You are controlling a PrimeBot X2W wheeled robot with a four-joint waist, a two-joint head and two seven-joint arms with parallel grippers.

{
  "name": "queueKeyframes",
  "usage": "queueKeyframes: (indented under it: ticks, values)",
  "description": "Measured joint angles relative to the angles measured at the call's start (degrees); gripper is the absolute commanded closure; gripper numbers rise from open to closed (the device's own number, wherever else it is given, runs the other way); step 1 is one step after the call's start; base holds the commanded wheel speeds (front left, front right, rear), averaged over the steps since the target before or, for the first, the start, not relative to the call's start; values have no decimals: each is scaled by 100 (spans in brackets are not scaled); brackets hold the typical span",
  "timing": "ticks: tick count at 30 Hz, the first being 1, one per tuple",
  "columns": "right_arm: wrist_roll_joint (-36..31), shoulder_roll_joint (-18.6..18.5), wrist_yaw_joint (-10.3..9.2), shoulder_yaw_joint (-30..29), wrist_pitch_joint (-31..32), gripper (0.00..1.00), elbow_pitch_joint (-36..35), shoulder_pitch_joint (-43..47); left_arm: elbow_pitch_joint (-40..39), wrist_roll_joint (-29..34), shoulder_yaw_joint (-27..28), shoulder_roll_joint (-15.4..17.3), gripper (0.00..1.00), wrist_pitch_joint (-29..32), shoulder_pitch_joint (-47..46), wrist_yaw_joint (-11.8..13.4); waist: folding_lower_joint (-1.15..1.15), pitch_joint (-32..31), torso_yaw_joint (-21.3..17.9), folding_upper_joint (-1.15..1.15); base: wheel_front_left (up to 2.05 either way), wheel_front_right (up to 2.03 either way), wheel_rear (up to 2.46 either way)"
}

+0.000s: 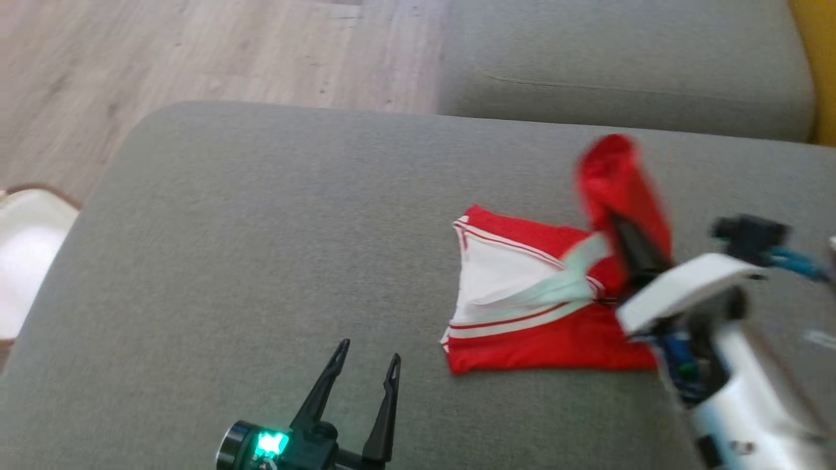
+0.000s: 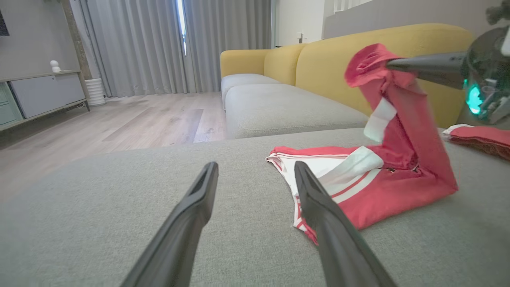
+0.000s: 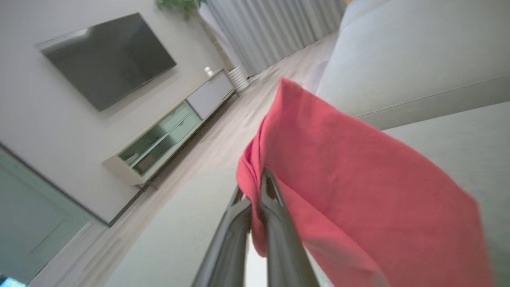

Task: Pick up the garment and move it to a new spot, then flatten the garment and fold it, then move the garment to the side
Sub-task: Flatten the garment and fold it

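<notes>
The garment [image 1: 542,300] is red with white stripes and a white panel, lying on the grey sofa cushion [image 1: 261,228] right of centre. One corner of it is lifted above the rest, pinched in my right gripper [image 1: 614,222], which is shut on the cloth. From the right wrist, red fabric [image 3: 350,187] drapes over the closed fingers [image 3: 271,215]. In the left wrist view the raised red garment [image 2: 402,135] hangs from the right gripper [image 2: 392,63]. My left gripper [image 1: 367,356] stands open near the cushion's front, left of the garment, holding nothing; its fingers [image 2: 318,207] frame mostly bare cushion.
A second grey seat cushion [image 1: 620,59] lies behind, with yellow sofa backs [image 2: 358,59]. Another red item [image 2: 478,137] rests at the far right of the cushion. Wooden floor [image 1: 163,52] lies beyond the cushion's left edge. A white object [image 1: 26,261] sits by the left edge.
</notes>
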Motion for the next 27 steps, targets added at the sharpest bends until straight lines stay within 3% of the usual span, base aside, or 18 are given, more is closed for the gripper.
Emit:
queueKeyframes:
  ticks: [2,7,8,9,18,25,27]
  values:
    - [-133,290,0,346,157,100,63,-136,37,1,0,-57,0,0,-1,-48,0,3,161,0,0,0,0]
    - [-275,615,0,883,299,100,506,-244,111,49,5,-121,0,0,-1,-98,0,19,390,0,0,0,0]
    - [-324,665,0,970,326,77,637,-244,130,49,11,-125,0,0,-1,-100,0,21,424,0,0,0,0]
    - [-400,705,0,1055,332,0,771,-244,149,49,15,-132,0,0,-1,-103,0,23,453,0,0,0,0]
    - [-485,761,0,1145,-364,0,803,-250,188,51,166,-204,0,0,2,-149,0,4,393,0,0,0,0]
    - [-1432,-137,0,704,-1543,0,322,-85,165,42,455,-249,0,0,203,-146,0,-74,-39,0,0,0,0]
    - [-1585,-244,0,460,-1690,0,244,192,145,40,565,-265,0,0,208,-142,0,-109,-190,0,0,0,0]
